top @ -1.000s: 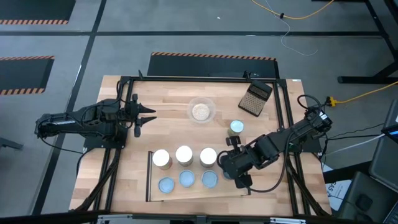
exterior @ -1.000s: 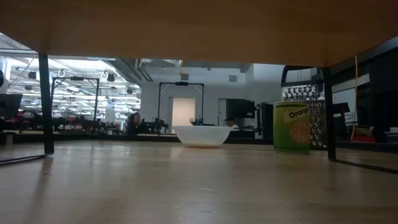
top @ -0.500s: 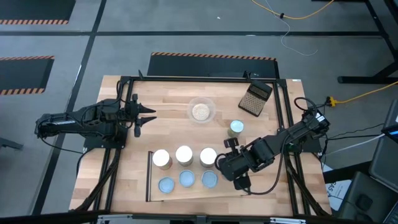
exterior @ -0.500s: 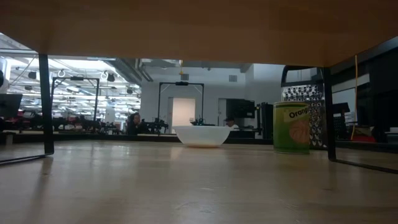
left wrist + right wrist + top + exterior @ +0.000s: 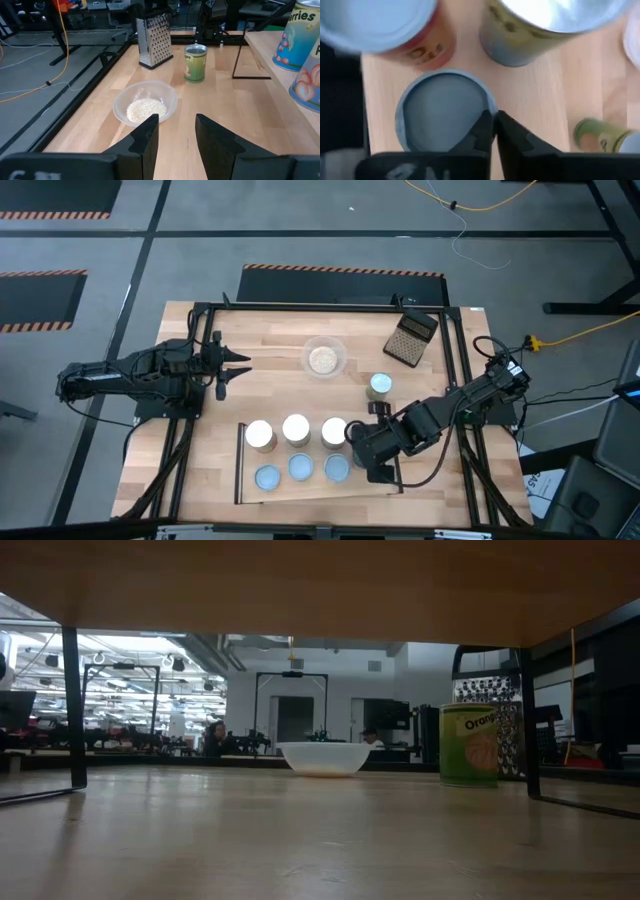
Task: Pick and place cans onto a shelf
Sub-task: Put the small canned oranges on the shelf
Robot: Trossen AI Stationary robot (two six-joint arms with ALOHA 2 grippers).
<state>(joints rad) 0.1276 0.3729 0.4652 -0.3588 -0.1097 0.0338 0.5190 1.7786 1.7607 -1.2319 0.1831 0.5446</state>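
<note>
The shelf (image 5: 240,470), a light board with black bars, bears three white-topped cans (image 5: 296,428) in its far row and three blue-topped cans (image 5: 300,468) in its near row. My right gripper (image 5: 493,125) is shut and points down over another blue-topped can (image 5: 440,112) at the shelf's right end; in the high view the arm (image 5: 372,448) hides that can. A green-labelled can (image 5: 380,385) (image 5: 468,745) stands on the tabletop beyond the shelf. My left gripper (image 5: 175,125) waits open at the table's left (image 5: 232,368), holding nothing. My right gripper has its shut fingertips (image 5: 485,127) over the right part of the blue-topped can's rim (image 5: 487,102), pointing down from above. Whether they touch the can, I cannot tell. The can stands upright on the shelf.
A clear bowl of grains (image 5: 324,358) (image 5: 145,102) and a metal grater (image 5: 411,338) (image 5: 154,40) stand at the table's far side. Black frame bars (image 5: 460,380) run along the table's edges. Bare wood lies between the bowl and the shelf.
My right gripper has rolled a little about its own axis while staying over the shelf's right end. The cans have kept their places.
</note>
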